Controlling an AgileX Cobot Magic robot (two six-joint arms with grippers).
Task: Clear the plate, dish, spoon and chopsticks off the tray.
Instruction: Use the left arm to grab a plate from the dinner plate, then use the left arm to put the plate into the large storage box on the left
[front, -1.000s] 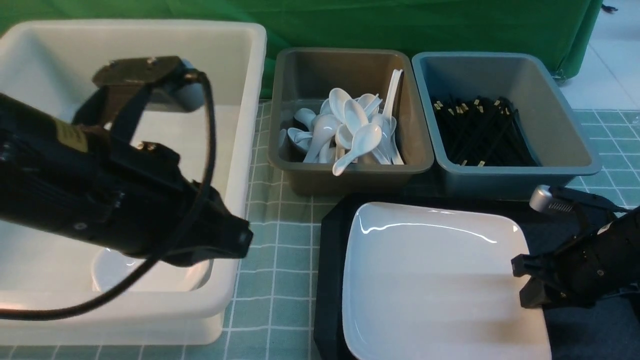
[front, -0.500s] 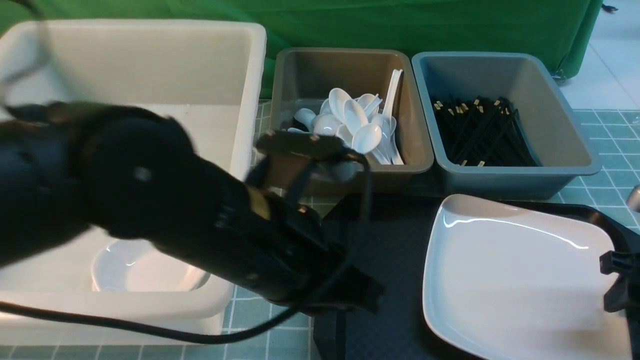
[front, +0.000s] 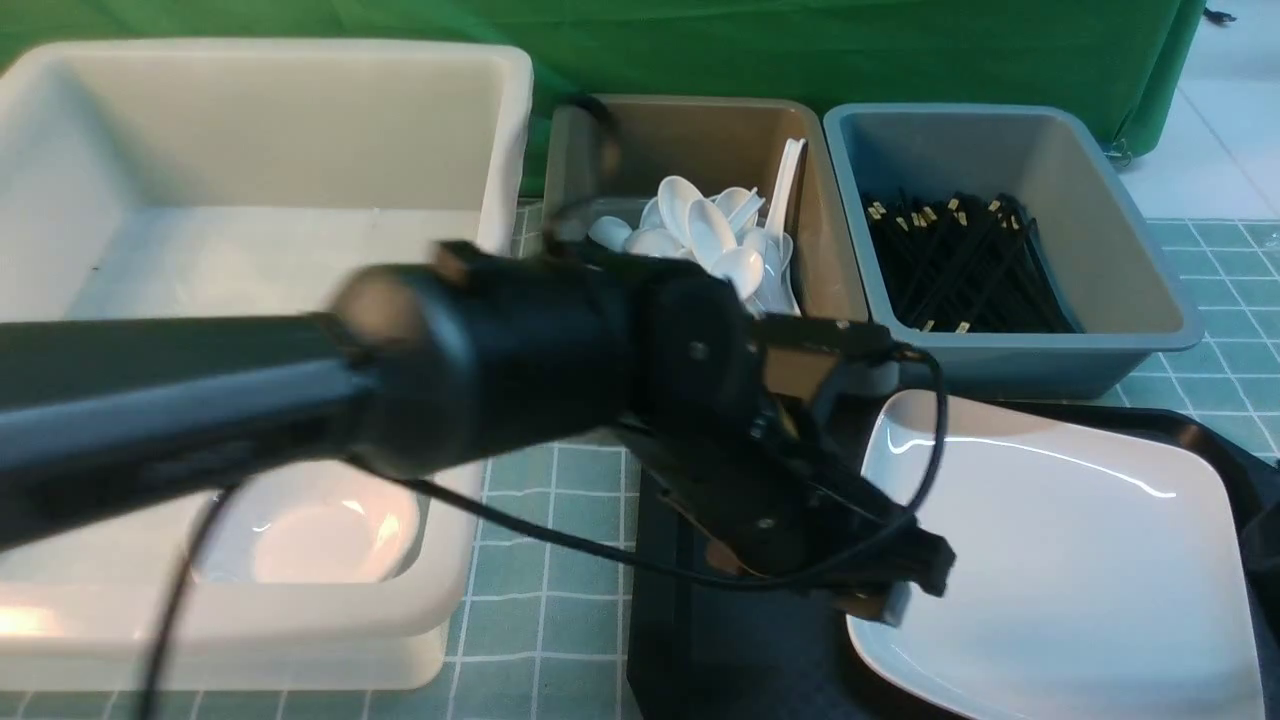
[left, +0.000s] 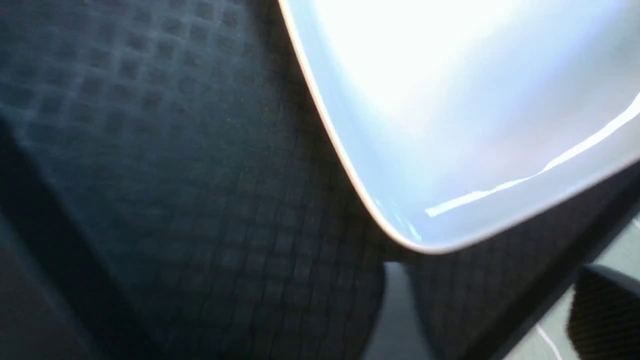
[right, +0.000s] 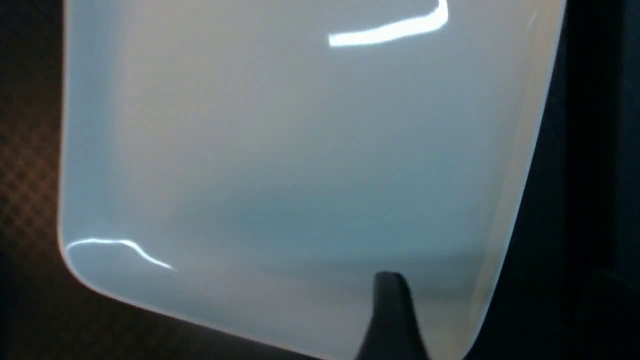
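Note:
The white square plate (front: 1060, 560) lies on the right part of the black tray (front: 740, 660). My left gripper (front: 915, 590) reaches across from the left and hangs open at the plate's near-left corner. In the left wrist view the plate (left: 450, 100) corner sits just ahead of the left gripper (left: 495, 310), over the tray (left: 150, 150). My right gripper (right: 495, 285) is open, one finger (right: 390, 310) over the plate (right: 300, 150), the other outside its rim. A small white dish (front: 310, 530) lies in the white tub (front: 480, 300). White spoons (front: 720, 250) and black chopsticks (front: 960, 260) lie in the two back tubs.
The brown-grey tub (front: 590, 340) with the spoons and the blue-grey tub (front: 1130, 260) with the chopsticks stand just behind the tray. The big white tub fills the left side. A green checked cloth (front: 550, 560) covers the table; a green curtain hangs behind.
My left arm swung right from over the white tub to the tray and its jaws opened. The plate slid right on the tray. My right gripper opened and left the front view.

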